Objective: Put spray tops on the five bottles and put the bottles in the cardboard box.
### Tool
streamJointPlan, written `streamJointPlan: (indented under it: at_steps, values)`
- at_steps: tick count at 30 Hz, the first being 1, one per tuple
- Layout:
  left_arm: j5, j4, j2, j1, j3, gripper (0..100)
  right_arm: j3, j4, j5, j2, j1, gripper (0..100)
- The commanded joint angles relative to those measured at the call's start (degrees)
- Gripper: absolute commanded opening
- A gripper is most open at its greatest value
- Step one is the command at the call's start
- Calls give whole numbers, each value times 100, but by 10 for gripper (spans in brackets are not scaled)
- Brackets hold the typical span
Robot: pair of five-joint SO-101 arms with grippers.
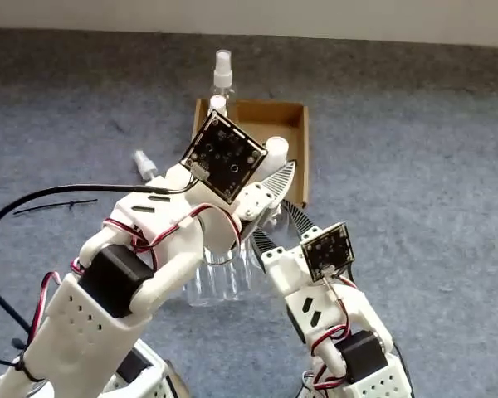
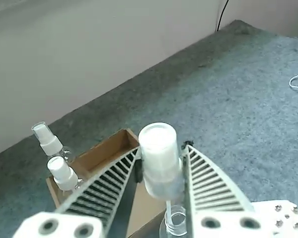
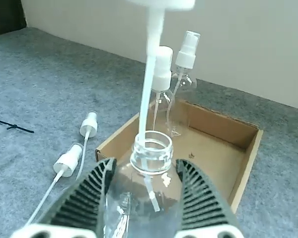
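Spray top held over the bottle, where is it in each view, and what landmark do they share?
High view: spray top just above centre, overlapping the cardboard box.
Left wrist view: centre, clamped between the fingers.
Right wrist view: top edge, tube running down into the bottle.
Shared landmark: the cardboard box.

spray top [image 3: 150, 74] head cut off, bottles [image 1: 218, 283] half hidden under arm [image 1: 141, 265]

place: indoor robot test bench | grey carpet [image 1: 415, 124] | plain pale wall [image 2: 89, 49] | loose black cable [image 1: 83, 188]
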Motion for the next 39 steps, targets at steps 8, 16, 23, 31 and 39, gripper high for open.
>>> streamJointPlan:
  at_steps: [8,16,23,31,39]
  values:
    - [-53,35,-136,31,-66,108,-57,-136,-44,-48,75,5]
    - [-79,0,-101,-75,-22,113,-57,-136,-44,-48,75,5]
    - [-79,-440,-92,-866,646,113,-92,-127,-44,-48,75,5]
    - [-387,-844,-154,-901,1323,110,-84,-127,-44,-48,75,5]
    - [-360,-536,-101,-743,233,110,-57,-127,-44,-48,75,5]
